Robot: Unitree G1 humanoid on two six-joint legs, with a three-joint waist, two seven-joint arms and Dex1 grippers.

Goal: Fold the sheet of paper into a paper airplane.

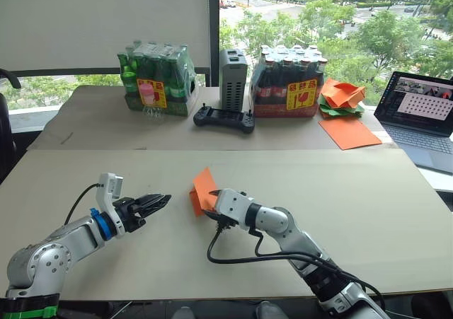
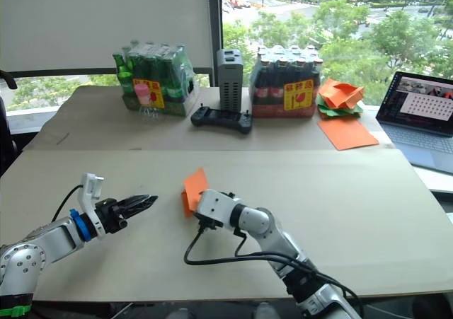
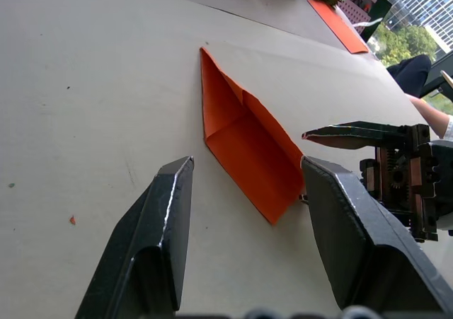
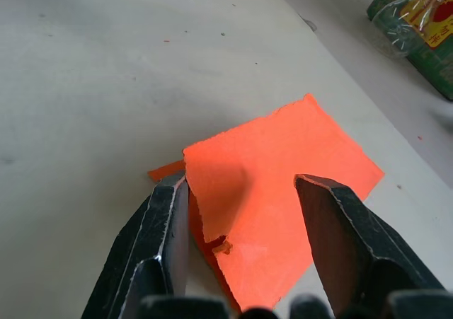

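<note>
Paper [image 1: 204, 189] partly folded, one flap up, lying between right gripper's [image 4: 241, 192] spread fingers, nothing clamped. Left gripper [image 1: 159, 201] just beside it, open, empty. Nose and wing folds left.

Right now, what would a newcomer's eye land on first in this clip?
The sheet of paper, bright orange and partly folded, on the near table between the open left gripper and open right gripper, whose fingers straddle it. Behind stand two bottle packs, and a heap of orange and green paper far right.

The beige table [image 1: 368, 213] carries the sheet of paper [image 1: 203, 189]; bottle packs [image 1: 157, 78], controller [image 1: 224, 118], laptop [image 1: 422, 117] behind.
</note>
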